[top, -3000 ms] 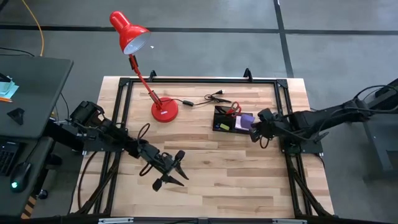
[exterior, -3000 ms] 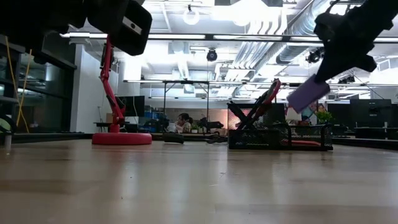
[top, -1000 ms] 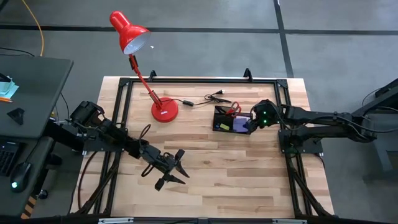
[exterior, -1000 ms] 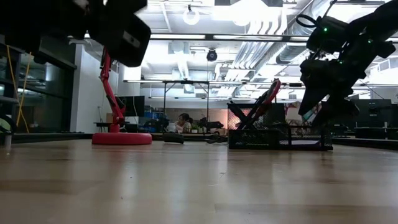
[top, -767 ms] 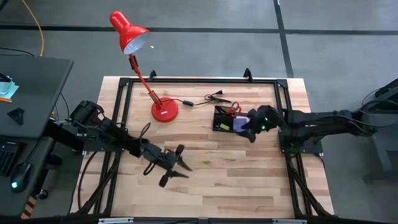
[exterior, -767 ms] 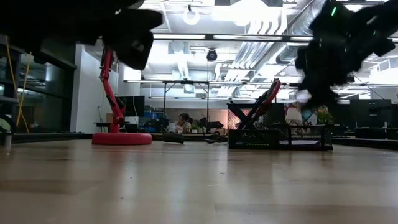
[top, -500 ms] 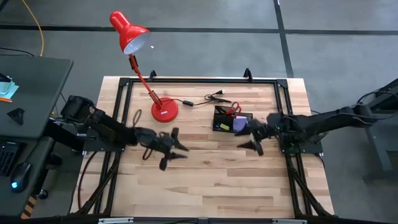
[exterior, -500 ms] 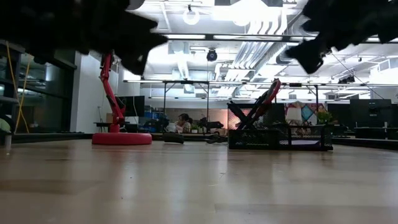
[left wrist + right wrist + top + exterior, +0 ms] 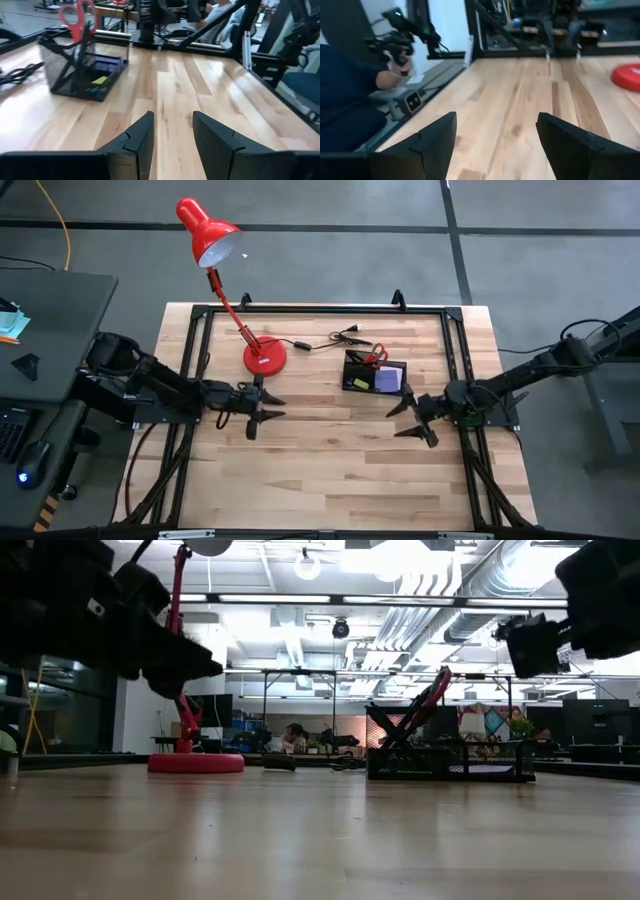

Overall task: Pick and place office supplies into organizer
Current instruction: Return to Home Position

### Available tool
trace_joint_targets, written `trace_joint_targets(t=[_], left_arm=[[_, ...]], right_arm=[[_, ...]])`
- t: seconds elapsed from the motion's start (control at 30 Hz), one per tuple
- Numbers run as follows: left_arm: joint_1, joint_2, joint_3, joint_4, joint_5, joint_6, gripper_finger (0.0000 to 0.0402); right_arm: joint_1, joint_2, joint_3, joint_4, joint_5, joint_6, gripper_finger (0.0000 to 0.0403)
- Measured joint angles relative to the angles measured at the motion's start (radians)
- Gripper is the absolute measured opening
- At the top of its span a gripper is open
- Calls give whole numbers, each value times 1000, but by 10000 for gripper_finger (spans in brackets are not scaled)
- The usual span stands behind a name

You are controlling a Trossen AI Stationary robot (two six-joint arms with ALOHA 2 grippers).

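The black mesh organizer (image 9: 374, 372) stands on the table right of middle. Red-handled scissors (image 9: 76, 21) stand handles-up in its taller section. A blue-purple note pad (image 9: 388, 379) and a small yellow piece (image 9: 100, 80) lie in its low part. My left gripper (image 9: 277, 409) hovers open left of the organizer, pointing level toward it. My right gripper (image 9: 395, 425) hovers open just on the near side of the organizer, pointing toward the table's left. Nothing is between the fingers of either gripper (image 9: 172, 131) (image 9: 495, 135).
A red desk lamp stands on its round base (image 9: 265, 358) left of the organizer. A black cable with a plug (image 9: 335, 337) lies behind it. A black metal frame (image 9: 320, 310) runs round the table. Bare wood (image 9: 330, 470) stretches toward the near edge. A person (image 9: 350, 95) sits beyond the table.
My right gripper has drawn back from over the organizer toward the near edge and tipped up from pointing down to level. The blue-purple pad has gone from my right gripper into the organizer. My left gripper has moved from the near middle toward the far edge and the left, levelling out.
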State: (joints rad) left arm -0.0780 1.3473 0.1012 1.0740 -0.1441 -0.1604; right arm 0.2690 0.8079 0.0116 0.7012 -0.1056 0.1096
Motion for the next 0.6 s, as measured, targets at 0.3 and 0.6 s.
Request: trace_joint_targets(t=[0.3, 0.6], left_arm=[[64, -218, -95, -134, 3, -10, 122], [73, -601, -95, -501, -7, 3, 122]], right_arm=[[-40, -106, -1, -50, -47, -45, 266], [-145, -340, -2, -309, -141, -26, 266]])
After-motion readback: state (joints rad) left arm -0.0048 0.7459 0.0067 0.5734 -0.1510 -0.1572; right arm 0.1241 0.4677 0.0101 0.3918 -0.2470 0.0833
